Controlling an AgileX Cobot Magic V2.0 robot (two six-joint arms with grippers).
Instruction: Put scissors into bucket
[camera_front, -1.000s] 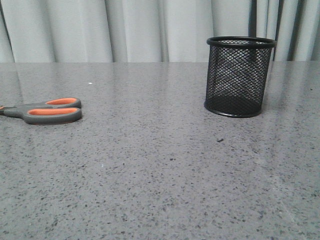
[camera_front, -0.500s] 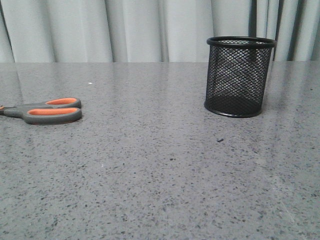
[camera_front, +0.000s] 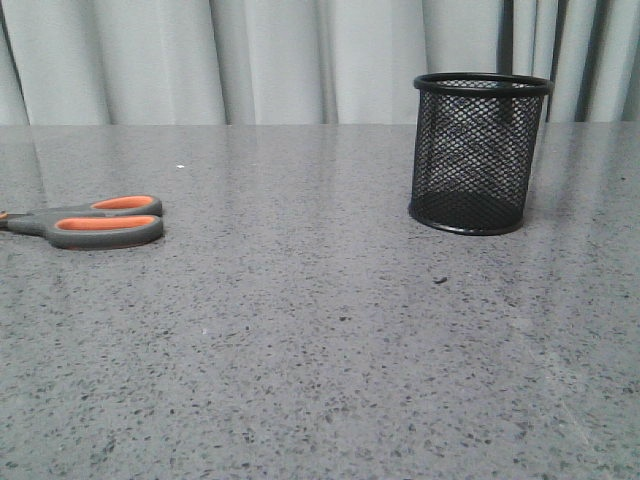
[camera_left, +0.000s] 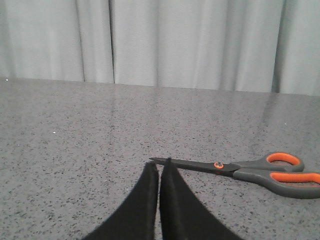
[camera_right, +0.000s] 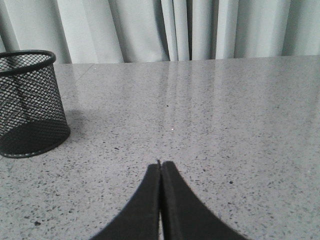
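scissors (camera_front: 88, 222) flat, apart from bucket (camera_front: 477, 153)

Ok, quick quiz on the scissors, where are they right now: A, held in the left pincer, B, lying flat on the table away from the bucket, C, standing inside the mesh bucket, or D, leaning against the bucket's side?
B: the scissors lie flat on the table at the left, well apart from the upright bucket, which looks empty through its mesh, and the left pincer is shut on nothing.
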